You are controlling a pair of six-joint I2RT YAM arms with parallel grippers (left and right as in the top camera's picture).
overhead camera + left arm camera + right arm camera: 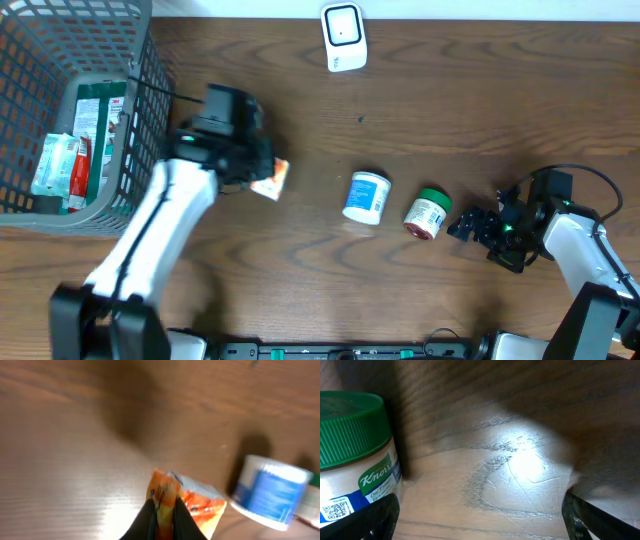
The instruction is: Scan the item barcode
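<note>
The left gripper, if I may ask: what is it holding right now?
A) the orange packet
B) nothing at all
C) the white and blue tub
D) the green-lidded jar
A: the left gripper is shut on an edge of the orange packet, while the green-lidded jar and the white and blue tub sit on the table, apart from it.

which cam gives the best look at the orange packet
Left wrist: the orange packet fills the lower frame, pinched in the shut left gripper, though blurred. Overhead shows much of the packet poking past the gripper. Right wrist misses it.
</note>
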